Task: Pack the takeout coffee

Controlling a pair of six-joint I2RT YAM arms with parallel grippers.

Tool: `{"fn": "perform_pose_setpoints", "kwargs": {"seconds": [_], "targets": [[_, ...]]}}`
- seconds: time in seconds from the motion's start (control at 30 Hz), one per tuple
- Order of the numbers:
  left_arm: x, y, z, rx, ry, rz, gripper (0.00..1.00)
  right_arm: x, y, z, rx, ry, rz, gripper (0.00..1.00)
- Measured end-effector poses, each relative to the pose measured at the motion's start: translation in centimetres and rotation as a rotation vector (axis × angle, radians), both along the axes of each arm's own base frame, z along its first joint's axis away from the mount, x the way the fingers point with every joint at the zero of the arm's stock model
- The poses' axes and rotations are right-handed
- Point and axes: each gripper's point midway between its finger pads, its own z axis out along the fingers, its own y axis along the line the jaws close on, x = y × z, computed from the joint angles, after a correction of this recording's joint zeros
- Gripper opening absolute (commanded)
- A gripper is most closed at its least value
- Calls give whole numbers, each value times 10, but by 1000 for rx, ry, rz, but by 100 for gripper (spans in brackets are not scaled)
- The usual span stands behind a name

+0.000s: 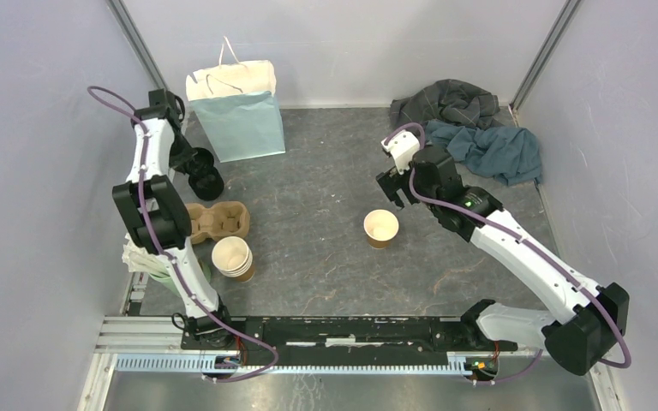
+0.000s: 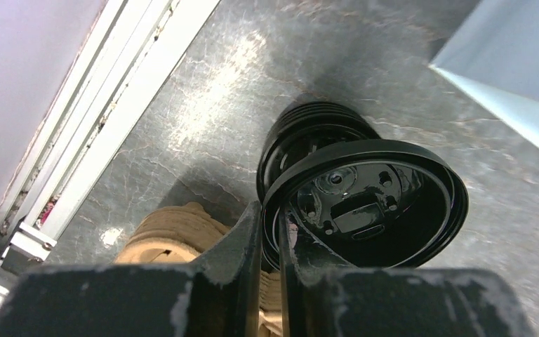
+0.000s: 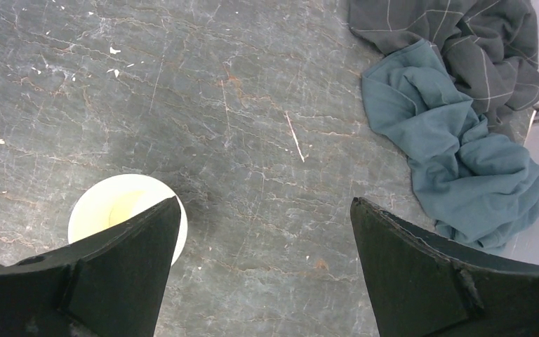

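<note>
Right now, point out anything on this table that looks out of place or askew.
A crumpled grey cloth and a teal cloth lie heaped in the far right corner, unrelated to packing. The round black plastic lid hangs tilted, pinched by its rim in the left gripper. The brown paper cup stands upright, lidless. No spill shows.

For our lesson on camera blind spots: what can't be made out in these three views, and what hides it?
Top external: how the left fingers grip the black lid is lost against the dark lid stack.
Left wrist: the pulp cup carrier is cut off by those fingers and the bottom edge.
Right wrist: the lidless paper cup is half hidden behind one right finger.
</note>
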Motion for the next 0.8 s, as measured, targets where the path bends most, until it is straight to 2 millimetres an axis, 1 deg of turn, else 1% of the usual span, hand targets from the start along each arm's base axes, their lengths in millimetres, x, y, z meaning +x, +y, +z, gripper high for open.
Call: {"fn": "perform_pose_setpoints", "kwargs": {"seconds": [0.13,0.2,0.3,0.37,0.4,0.43,0.47,0.57,0.67,0.7,0.73,0.8], "targets": [[5,-5,37,-7,-105,0,2,-3,0,8,-8,-28,4,98],[5,-12,57,-34,-166,4,2,-7,1,15,-9,-50,14,98],[5,-32,84,-121,-272,-2,2,-19,10,29,13,-85,58,98],[2,-54,99,-222,-352,-16,2,-27,16,37,37,-100,91,98],[-2,-73,108,-308,-412,-24,2,-32,20,41,56,-106,114,98],[-6,-85,114,-364,-444,-33,2,-35,23,44,75,-108,131,98],[-11,-103,122,-441,-496,-41,2,-39,25,47,95,-108,148,98],[-27,-163,151,-682,-644,-102,2,-46,36,48,150,-82,194,98],[-41,-233,182,-923,-759,-217,2,-53,52,42,210,-10,236,98],[-48,-260,193,-1011,-785,-271,2,-54,56,42,232,15,237,98],[-56,-290,202,-1104,-795,-329,2,-55,63,46,271,41,237,98],[-74,-339,216,-1257,-792,-430,2,-57,77,56,364,82,236,98]]}}
